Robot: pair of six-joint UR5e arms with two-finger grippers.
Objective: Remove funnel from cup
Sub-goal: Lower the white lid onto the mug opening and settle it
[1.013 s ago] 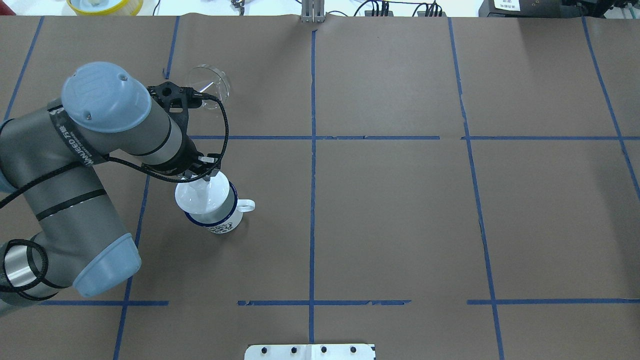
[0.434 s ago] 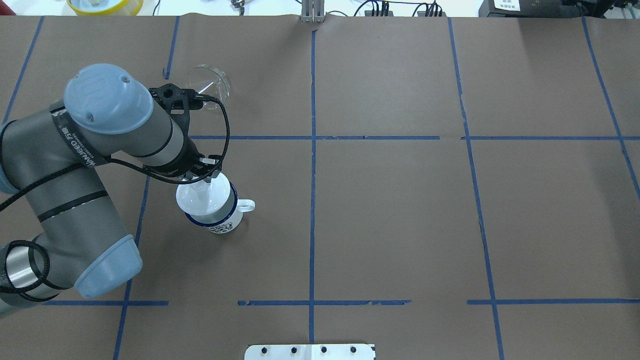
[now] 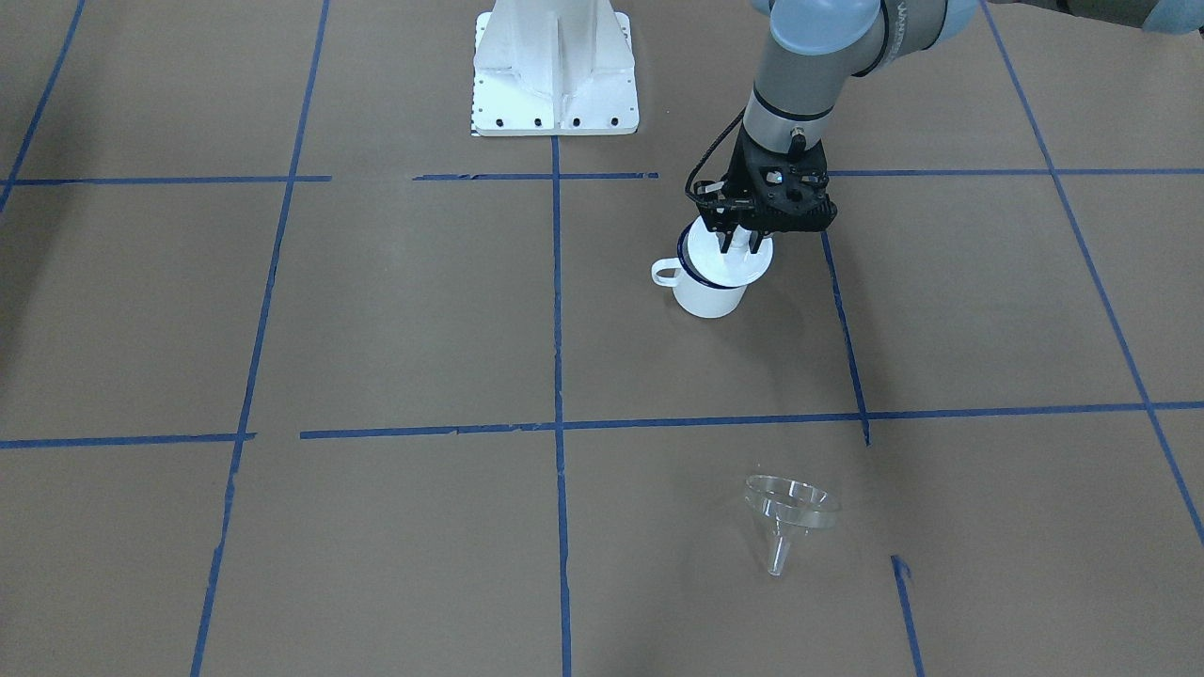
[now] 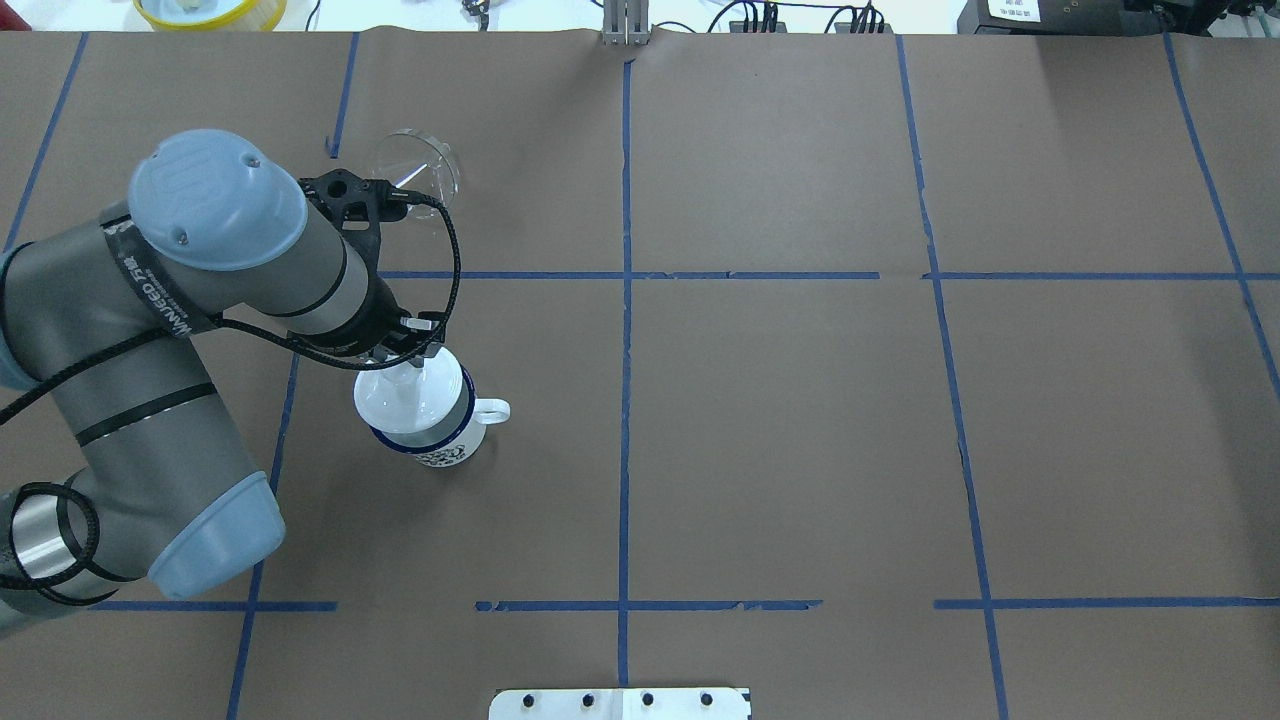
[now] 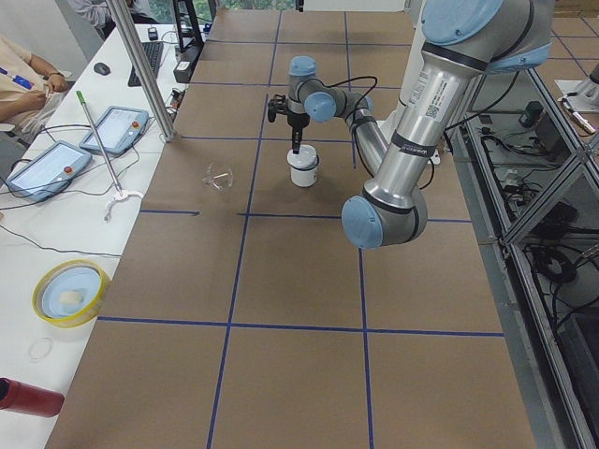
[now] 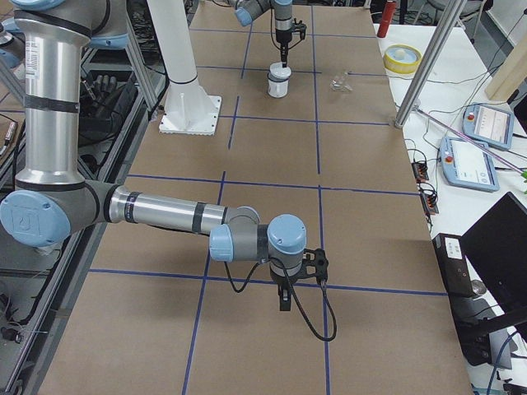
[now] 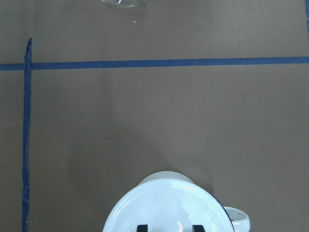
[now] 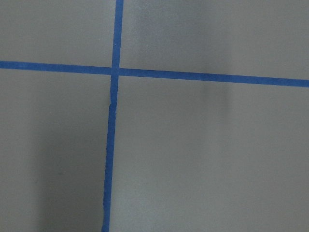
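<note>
Recorded left pincer (image 3: 740, 246) apparently clamped on lid (image 3: 717, 263) over cup (image 3: 710, 296), funnel (image 3: 790, 503) lying on worktop (image 3: 376, 329) well beyond it, right pincer (image 6: 284, 304) opening impossible to tell.

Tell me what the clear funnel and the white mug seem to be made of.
The funnel: clear plastic or glass, glossy; the brown table cover shows through it. The mug: white, smooth, with a thin dark blue rim, which suggests enamelled metal, though glazed ceramic is possible.
</note>
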